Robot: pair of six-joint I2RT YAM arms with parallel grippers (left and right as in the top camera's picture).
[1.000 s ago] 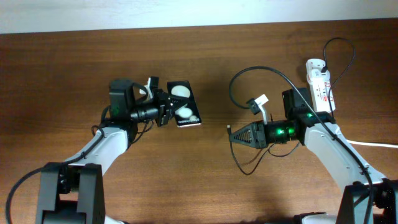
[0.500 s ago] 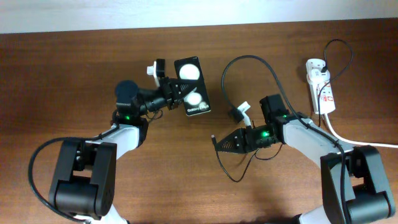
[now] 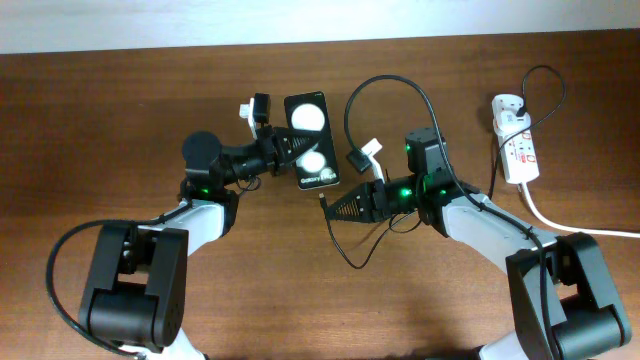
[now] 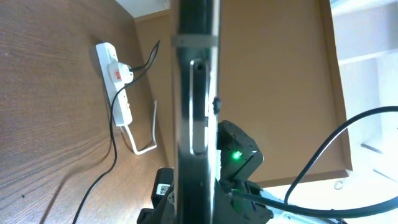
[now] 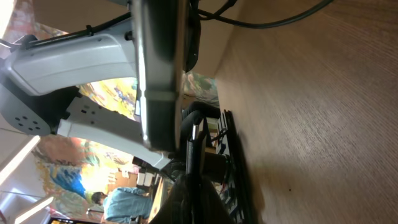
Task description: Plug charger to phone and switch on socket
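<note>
The brown wooden counter (image 3: 120, 120) fills the overhead view. The left arm comes in from 7 o'clock and the right arm from 4 o'clock, and they meet near the centre.

The phone (image 3: 310, 150) is held just toward 12 o'clock from centre. Its glossy black face is turned up to the overhead camera and shows two round white discs. Its long axis runs roughly 12 to 6 o'clock, tipped slightly toward 11. A line of small white writing crosses its 6 o'clock end, starting with 'Galaxy'. The left gripper (image 3: 288, 155) has its fingers closed on the phone's 9 o'clock edge. The left wrist camera sees the phone edge-on as a dark upright band.

The socket (image 3: 520, 155) lies flat toward 2 o'clock, long axis 12 to 6, with red marks on its face. A thick white cord (image 3: 560, 225) leaves its 6 o'clock end.

The right wrist camera's cable arcs in a black loop above the right arm. The right gripper (image 3: 330, 204) has its fingers clamped on the charger cable's free end. The small plug tip (image 3: 320, 197) points toward 12 o'clock, just off the phone's 6 o'clock end and not seated in it.
</note>
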